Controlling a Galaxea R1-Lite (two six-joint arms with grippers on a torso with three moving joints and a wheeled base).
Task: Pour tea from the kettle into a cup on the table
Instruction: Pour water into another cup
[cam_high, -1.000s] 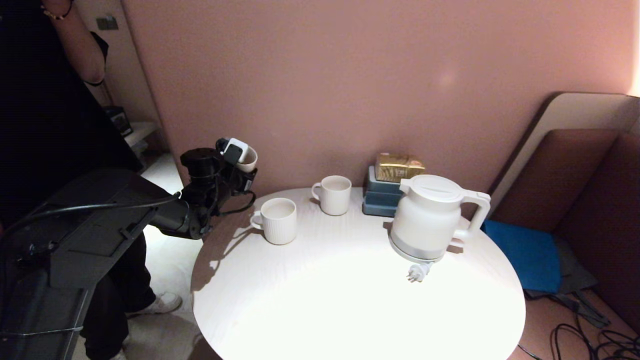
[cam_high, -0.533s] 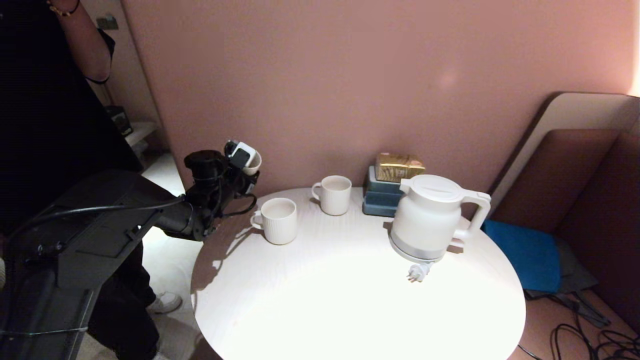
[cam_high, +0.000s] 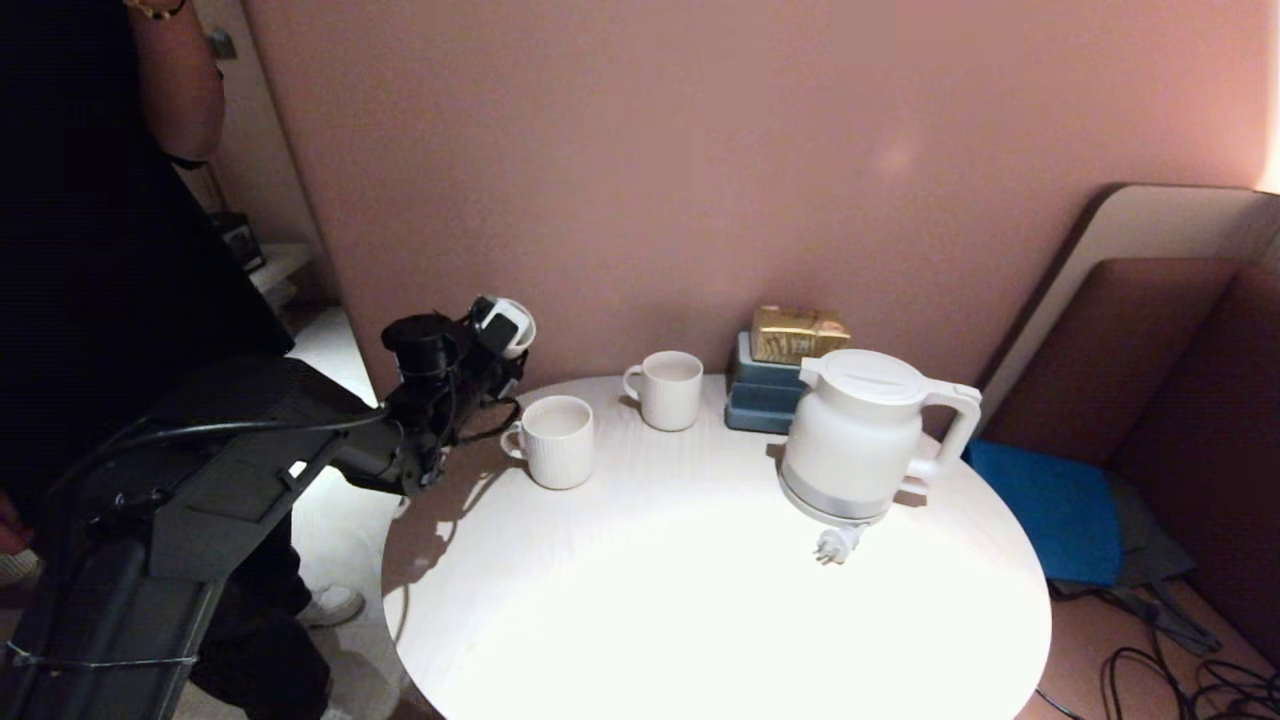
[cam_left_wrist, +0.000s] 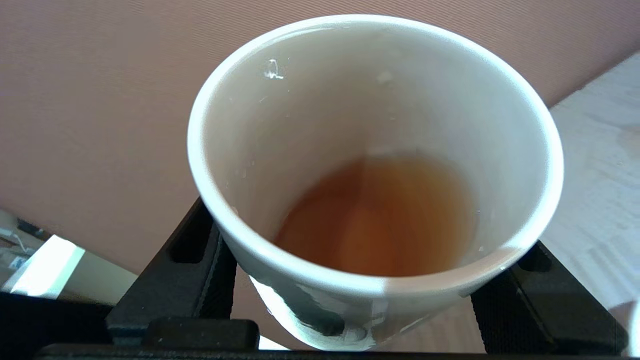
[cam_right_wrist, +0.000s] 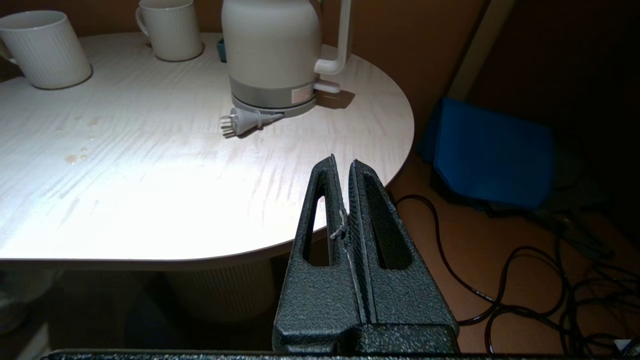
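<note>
Strong overhead light blows out the tabletop (cam_high: 700, 600) at lower centre; the frame's left side sinks into near-black shadow, and the tea (cam_left_wrist: 375, 220) looks slightly blurred.

The left gripper (cam_high: 503, 330) was mostly hidden behind its own wrist in the head view, and only part of the small cup (cam_high: 519, 328) it clasped showed there. In the left wrist view the cup's (cam_left_wrist: 375, 165) base was cut off by the near edge, and the tea (cam_left_wrist: 375, 220) looked blurred. The kettle (cam_right_wrist: 272, 50) lost its lid and spout past the far edge of the right wrist view. The person (cam_high: 90, 200) at far left was cut off by the edge. The gold box's (cam_high: 798, 333) print was too small to read.
</note>
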